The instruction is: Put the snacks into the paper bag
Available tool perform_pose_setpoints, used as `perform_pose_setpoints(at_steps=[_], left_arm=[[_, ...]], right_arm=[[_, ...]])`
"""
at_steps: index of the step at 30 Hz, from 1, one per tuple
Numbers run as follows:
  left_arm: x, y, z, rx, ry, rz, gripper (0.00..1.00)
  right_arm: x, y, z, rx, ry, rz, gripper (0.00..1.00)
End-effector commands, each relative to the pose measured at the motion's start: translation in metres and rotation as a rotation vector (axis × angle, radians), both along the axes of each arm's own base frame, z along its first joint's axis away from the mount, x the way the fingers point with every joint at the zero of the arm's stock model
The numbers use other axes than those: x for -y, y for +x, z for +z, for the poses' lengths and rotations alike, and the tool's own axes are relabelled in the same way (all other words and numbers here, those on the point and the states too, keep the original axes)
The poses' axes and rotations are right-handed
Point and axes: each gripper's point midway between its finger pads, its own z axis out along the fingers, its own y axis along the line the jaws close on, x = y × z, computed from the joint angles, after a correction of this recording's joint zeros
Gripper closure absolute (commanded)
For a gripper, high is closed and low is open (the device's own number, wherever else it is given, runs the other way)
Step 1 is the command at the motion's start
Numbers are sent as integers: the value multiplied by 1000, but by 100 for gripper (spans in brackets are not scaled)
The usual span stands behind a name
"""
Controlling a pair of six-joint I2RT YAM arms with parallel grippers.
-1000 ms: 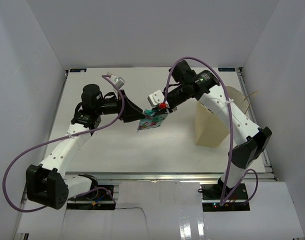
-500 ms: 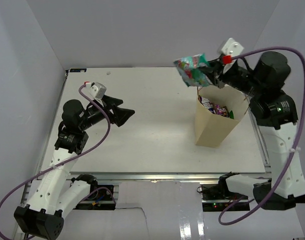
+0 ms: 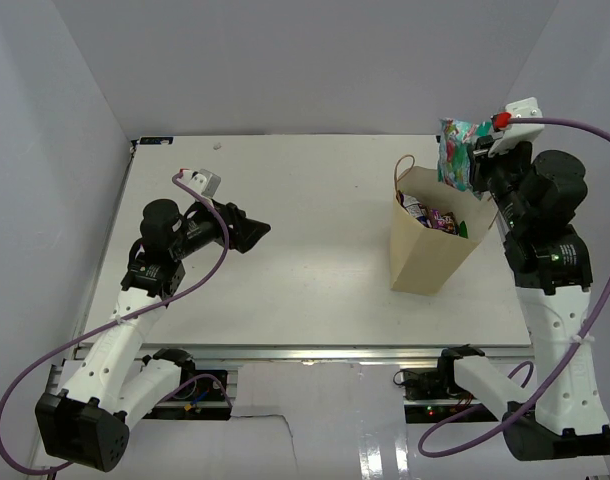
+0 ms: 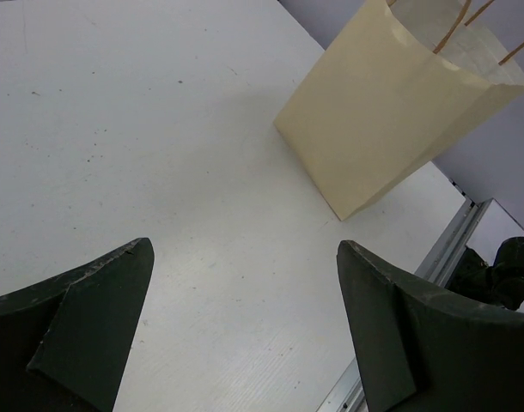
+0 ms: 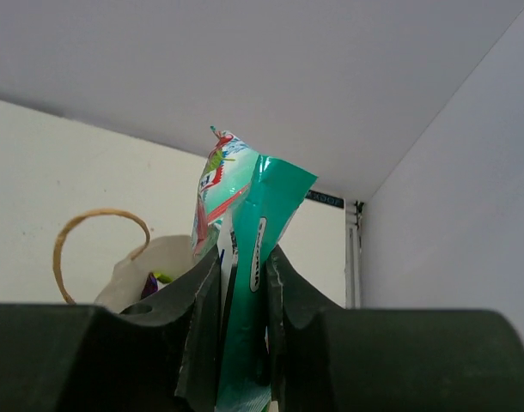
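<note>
Gripping green-white bag (image 3: 455, 152) upright, long axis vertical, right tool (image 3: 478, 165) over paper bag (image 3: 425, 255), left tool (image 3: 253, 232) wide

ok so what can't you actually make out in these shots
Top view: the walls of the paper bag hide most of its contents. Only a few packets show at the mouth, so no count is possible.
Left wrist view: the bag's mouth is cut off by the top edge, so the inside is unseen.
Right wrist view: the right pincer hides the lower end of the green-white packet and most of the bag.
All views: the packet print is too small to read.
</note>
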Motion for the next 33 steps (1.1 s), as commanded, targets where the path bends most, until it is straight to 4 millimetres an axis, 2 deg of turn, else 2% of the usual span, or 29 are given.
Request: perform_pose_setpoints(at_steps=[1,4,8,9,10,11,12,13,14,15,20,24,29,31,33], left_arm=[[-3,-1,5,17,-1,16,2],[-5,-4,5,18,1,22,2],[-7,-7,8,27,0,29,2],[-7,-8,10,30,-1,31,2],[-8,-8,13,35,-1,34,2],[-8,-9,14,37,-3,36,2],[-8,-10,18,43,-7,36,2],[-9,-10,22,50,-12,39,2],[-9,-11,25,53,-19,40,2],[-9,-11,29,62,-24,42,2],[-9,-14,45,82,-50,44,2],[-9,-18,51,91,-63,46,2],[-10,-18,53,85,-65,49,2],[-10,-18,54,85,-68,51,2],[-10,-18,54,85,-71,51,2]], right_arm=[[5,2,-8,0,2,-24,92],[2,8,-32,-52,-41,-1,92],[-4,13,-51,-102,-69,39,66],[-4,12,-48,-97,-76,45,46],[-8,12,-46,-101,-76,68,35],[-10,8,-36,-91,-74,82,8],[-13,5,-31,-90,-65,98,5],[-17,3,-27,-96,-51,122,10],[-17,6,-26,-112,-32,118,10],[-16,1,-15,-108,-5,106,10],[-9,0,2,-112,107,40,10],[14,1,11,-112,113,-95,10],[23,-11,33,-24,81,-120,10],[26,-16,36,-6,82,-132,10],[27,-15,29,-14,76,-137,10]])
